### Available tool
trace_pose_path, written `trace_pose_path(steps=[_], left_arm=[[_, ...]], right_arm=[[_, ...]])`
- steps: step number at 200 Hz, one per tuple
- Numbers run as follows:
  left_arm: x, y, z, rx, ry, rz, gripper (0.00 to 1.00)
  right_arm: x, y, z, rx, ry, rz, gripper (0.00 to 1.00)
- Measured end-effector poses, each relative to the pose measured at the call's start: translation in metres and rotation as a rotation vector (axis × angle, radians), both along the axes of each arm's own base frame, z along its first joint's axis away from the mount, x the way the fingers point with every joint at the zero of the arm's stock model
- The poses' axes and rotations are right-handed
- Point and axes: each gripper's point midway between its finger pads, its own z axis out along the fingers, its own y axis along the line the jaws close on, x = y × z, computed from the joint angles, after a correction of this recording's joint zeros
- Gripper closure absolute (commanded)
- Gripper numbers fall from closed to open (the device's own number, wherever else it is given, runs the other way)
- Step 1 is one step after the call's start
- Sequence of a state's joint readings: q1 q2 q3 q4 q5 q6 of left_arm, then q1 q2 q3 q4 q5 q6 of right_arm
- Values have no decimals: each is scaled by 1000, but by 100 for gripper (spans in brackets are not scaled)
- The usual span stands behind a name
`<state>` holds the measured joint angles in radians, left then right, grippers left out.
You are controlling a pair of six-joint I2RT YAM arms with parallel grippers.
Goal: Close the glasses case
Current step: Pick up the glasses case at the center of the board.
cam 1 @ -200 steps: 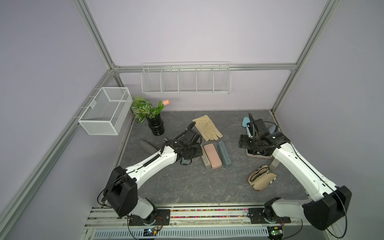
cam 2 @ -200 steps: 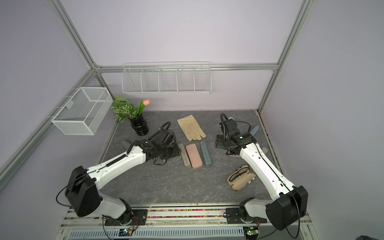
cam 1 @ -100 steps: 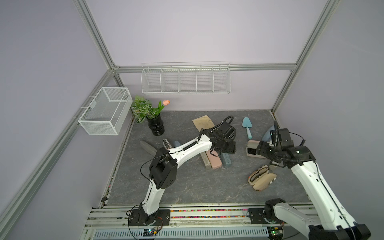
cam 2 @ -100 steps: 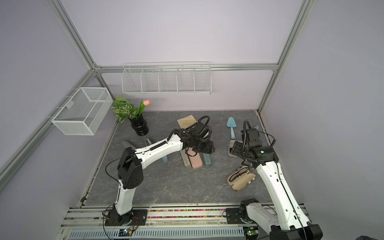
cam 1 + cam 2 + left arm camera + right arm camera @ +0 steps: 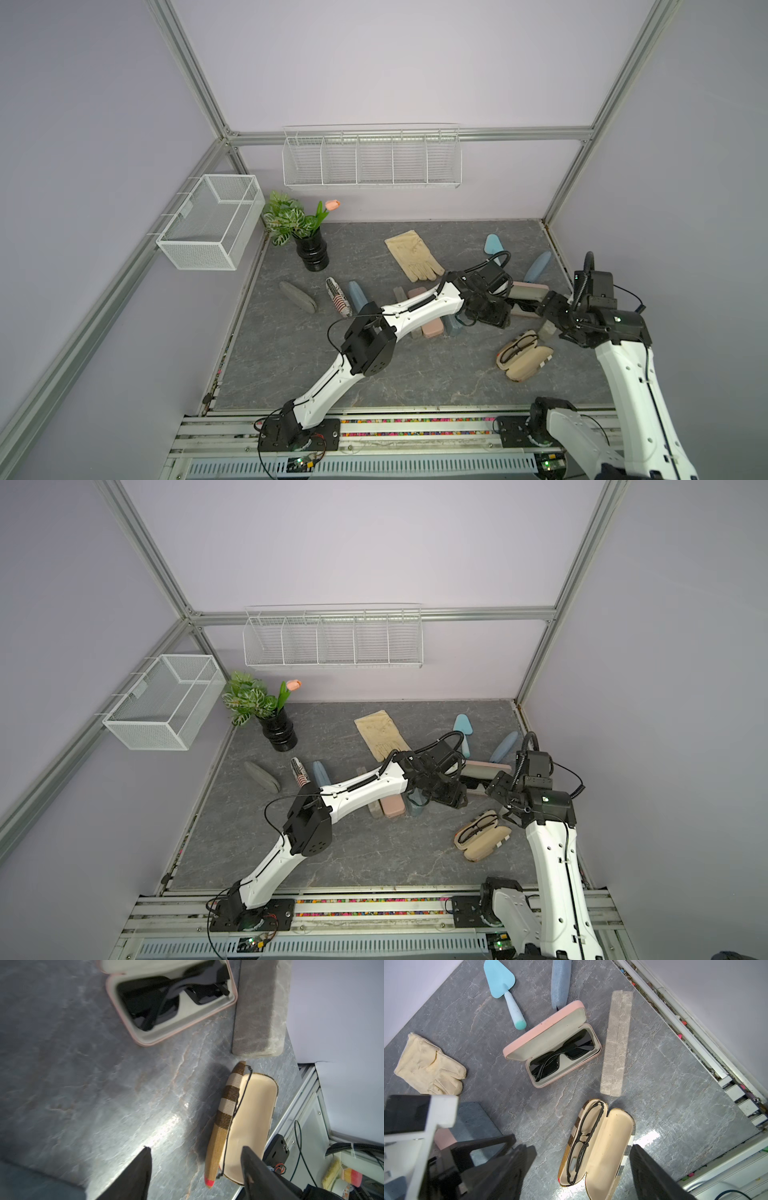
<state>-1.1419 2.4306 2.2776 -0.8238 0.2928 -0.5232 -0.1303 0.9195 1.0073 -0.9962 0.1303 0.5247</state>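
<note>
Two glasses cases lie open at the right of the table. The pink case [image 5: 531, 288] [image 5: 487, 767] [image 5: 550, 1043] holds black sunglasses [image 5: 562, 1057] [image 5: 166, 1001]. The tan plaid case [image 5: 524, 359] [image 5: 482, 835] [image 5: 608, 1142] [image 5: 247, 1118] holds thin-framed glasses [image 5: 583, 1138] and lies nearer the front. My left gripper [image 5: 494, 322] [image 5: 197, 1148] hovers open just left of the pink case, with nothing between its fingers. My right gripper [image 5: 542, 309] [image 5: 581, 1146] hangs open and empty above the table, between the two cases.
A long grey case [image 5: 615, 1043] lies beside the pink case near the right edge. Behind are a blue trowel [image 5: 493, 245], a blue soft case [image 5: 537, 267] and a glove [image 5: 411, 255]. Closed cases [image 5: 430, 328] lie under the left arm. A potted plant [image 5: 309, 249] stands back left.
My left arm has swung from the left of the row of cases across to the right side, and its jaws have opened wider. My right arm has drawn back from the pink case towards the front right.
</note>
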Motion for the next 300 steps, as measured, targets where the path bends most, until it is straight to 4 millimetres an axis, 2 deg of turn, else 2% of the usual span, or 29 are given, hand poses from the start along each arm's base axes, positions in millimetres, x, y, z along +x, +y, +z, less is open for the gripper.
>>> trace_pose_path(steps=[38,69,137,163,195,219,261,300], left_arm=[[-36,-13,-11,20,-19,-99,30],[-50,-20,-10,12,-33,-140,30],[-47,-20,-47,67,-23,-125,38],[-44,-21,-46,64,-29,-114,43],[-41,-29,-34,25,-45,-106,49],[-40,-32,-32,14,-49,-104,50],[-40,-32,-46,30,-42,-104,51],[-40,-32,-58,45,-33,-102,57]], right_arm=[[-4,-6,6,19,-34,-15,19],[-7,-7,10,29,-55,-15,19],[-9,-5,13,37,-71,11,19],[-9,-4,13,37,-72,22,19],[-9,-4,13,39,-72,26,19],[-9,-4,12,37,-71,29,19],[-10,-4,12,39,-65,33,19],[-10,-4,12,37,-65,36,19]])
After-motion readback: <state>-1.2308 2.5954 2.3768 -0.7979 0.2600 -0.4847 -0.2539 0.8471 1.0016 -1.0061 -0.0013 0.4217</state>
